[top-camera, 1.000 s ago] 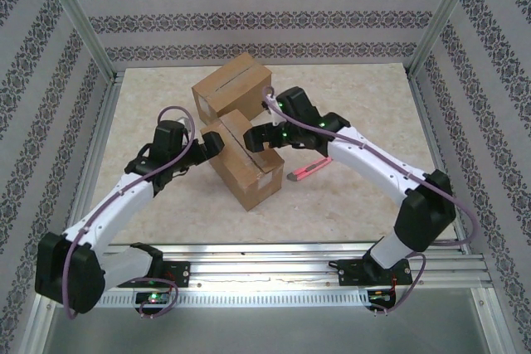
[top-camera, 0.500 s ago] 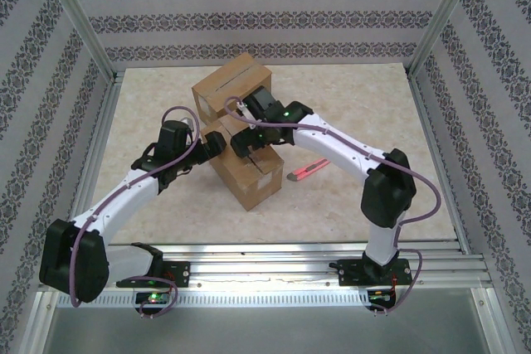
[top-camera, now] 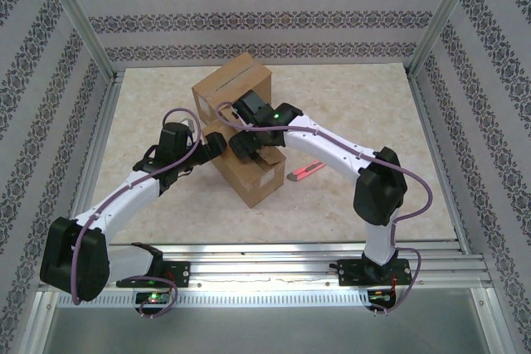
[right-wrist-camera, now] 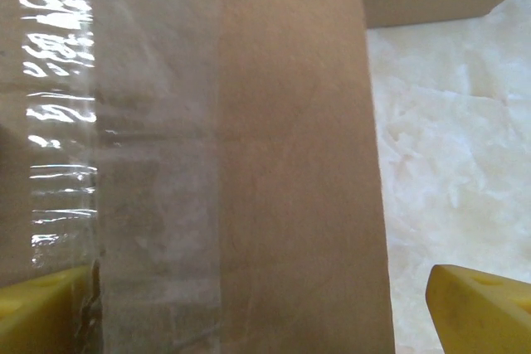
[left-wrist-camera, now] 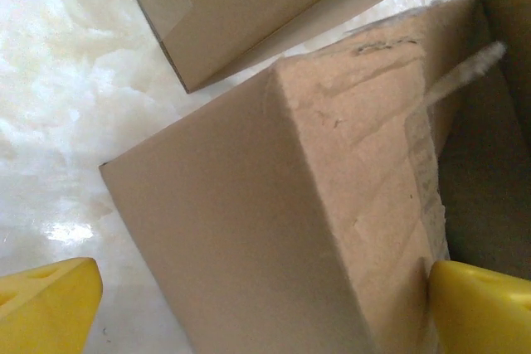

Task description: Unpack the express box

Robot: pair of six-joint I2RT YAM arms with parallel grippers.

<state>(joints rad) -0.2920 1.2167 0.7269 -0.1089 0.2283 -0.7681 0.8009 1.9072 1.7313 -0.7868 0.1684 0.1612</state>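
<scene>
The express box point(top-camera: 255, 178) is a brown cardboard carton at the table's middle, its top slit along the tape. My left gripper point(top-camera: 217, 145) is at its left upper edge, and my right gripper point(top-camera: 249, 146) hangs over its top from the right. In the left wrist view the gripper point(left-wrist-camera: 261, 304) is open and straddles a raised cardboard flap point(left-wrist-camera: 290, 221); one yellow fingertip point(left-wrist-camera: 481, 304) is on the inner side. In the right wrist view the gripper point(right-wrist-camera: 261, 312) is open over a brown panel point(right-wrist-camera: 282, 163) with clear tape point(right-wrist-camera: 124, 163).
A second cardboard box point(top-camera: 232, 84) stands just behind, nearly touching the first. A red utility knife point(top-camera: 305, 172) lies on the table right of the express box. Patterned walls and aluminium rails enclose the marble-look table point(top-camera: 373, 122).
My right arm has turned its gripper and lowered it over the box's top. The left gripper has edged slightly closer to the box's left edge.
</scene>
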